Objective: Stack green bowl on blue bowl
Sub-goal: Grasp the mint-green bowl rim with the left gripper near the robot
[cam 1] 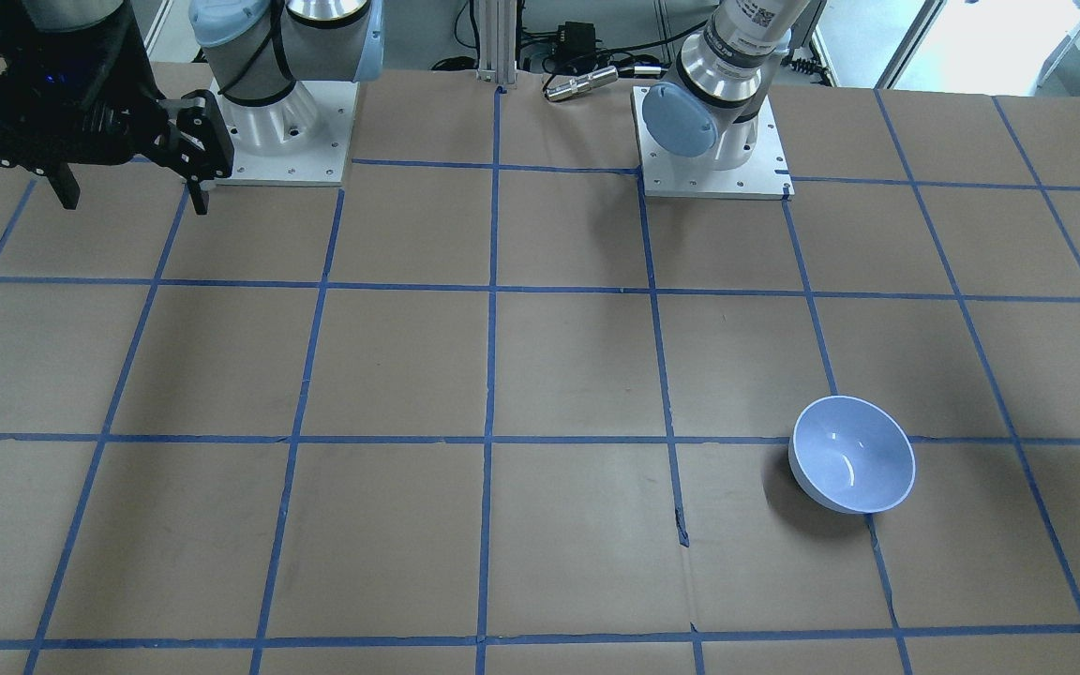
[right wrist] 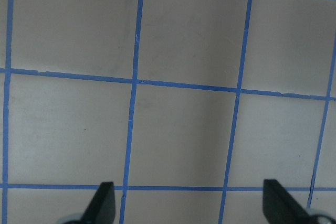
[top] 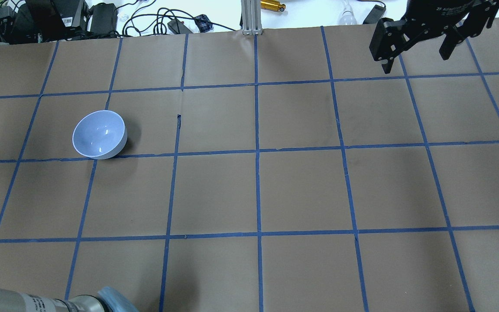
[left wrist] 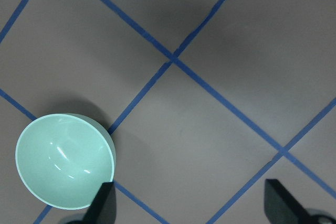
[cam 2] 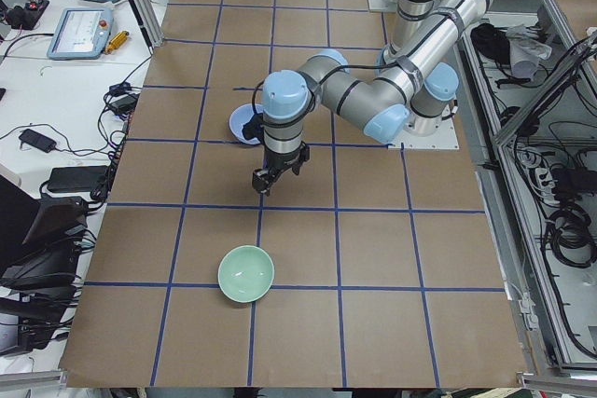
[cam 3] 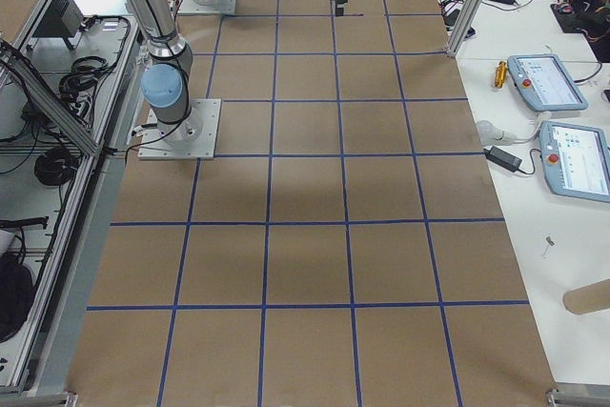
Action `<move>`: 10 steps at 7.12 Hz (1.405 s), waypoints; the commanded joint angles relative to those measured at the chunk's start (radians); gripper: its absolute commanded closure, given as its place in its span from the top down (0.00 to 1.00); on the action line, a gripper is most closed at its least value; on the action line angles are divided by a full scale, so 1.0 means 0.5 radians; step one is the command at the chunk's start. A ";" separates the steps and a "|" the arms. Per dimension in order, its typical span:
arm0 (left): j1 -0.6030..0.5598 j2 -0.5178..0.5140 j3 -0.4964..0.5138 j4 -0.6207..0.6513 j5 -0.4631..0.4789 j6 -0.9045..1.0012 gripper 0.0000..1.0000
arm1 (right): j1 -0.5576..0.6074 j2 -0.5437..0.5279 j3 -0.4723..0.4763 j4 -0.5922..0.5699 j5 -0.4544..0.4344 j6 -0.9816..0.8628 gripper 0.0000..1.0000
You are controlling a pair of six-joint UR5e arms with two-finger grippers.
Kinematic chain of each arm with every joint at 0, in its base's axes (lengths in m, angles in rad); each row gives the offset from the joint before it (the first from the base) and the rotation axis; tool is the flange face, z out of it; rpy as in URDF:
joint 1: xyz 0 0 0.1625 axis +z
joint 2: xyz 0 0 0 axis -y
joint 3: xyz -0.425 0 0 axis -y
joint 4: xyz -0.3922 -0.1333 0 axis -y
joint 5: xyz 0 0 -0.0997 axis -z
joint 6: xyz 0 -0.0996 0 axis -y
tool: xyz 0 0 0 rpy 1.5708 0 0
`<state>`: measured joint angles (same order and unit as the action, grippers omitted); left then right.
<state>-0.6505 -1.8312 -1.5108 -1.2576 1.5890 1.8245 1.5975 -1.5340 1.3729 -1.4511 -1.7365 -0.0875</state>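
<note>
**Two bowls and both grippers, located from the blue bowl.** The blue bowl point(top: 99, 134) is sitting upright and empty on the brown table point(top: 301, 190), with its base lying over one line of the blue tape grid point(top: 257, 151). The green bowl point(cam 2: 246, 273) is also resting upright on the table. It is lying well apart from the blue bowl, toward the table's end on the robot's left.

The left gripper point(left wrist: 191, 208) is hanging fingers-down above the table, between the blue bowl and the green bowl. Its fingers point(left wrist: 104, 203) are standing wide apart and holding nothing. In the wrist view, one fingertip is overlapping the green bowl's rim.

The right gripper point(top: 415, 60) is hovering raised above the table, well apart from the blue bowl, on the robot's right side. Its jaws are likewise spread and gripping nothing.
</note>
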 commanded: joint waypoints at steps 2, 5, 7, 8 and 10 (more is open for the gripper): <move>0.107 -0.193 0.009 0.302 -0.012 0.568 1.00 | -0.001 0.000 0.000 0.000 0.000 0.000 1.00; 0.169 -0.359 0.009 0.508 -0.168 0.992 1.00 | 0.002 0.000 0.000 0.000 0.000 0.000 1.00; 0.209 -0.479 0.030 0.585 -0.174 1.100 1.00 | 0.002 0.000 0.000 0.000 0.000 0.000 1.00; 0.218 -0.519 0.033 0.598 -0.177 1.170 1.00 | 0.002 0.000 0.000 0.000 0.000 0.000 1.00; 0.270 -0.599 0.073 0.601 -0.245 1.204 1.00 | 0.002 0.000 0.000 0.000 0.000 0.000 1.00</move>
<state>-0.5277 -2.1048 -1.4861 -0.9596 1.4781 2.4158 1.5979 -1.5340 1.3729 -1.4511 -1.7365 -0.0874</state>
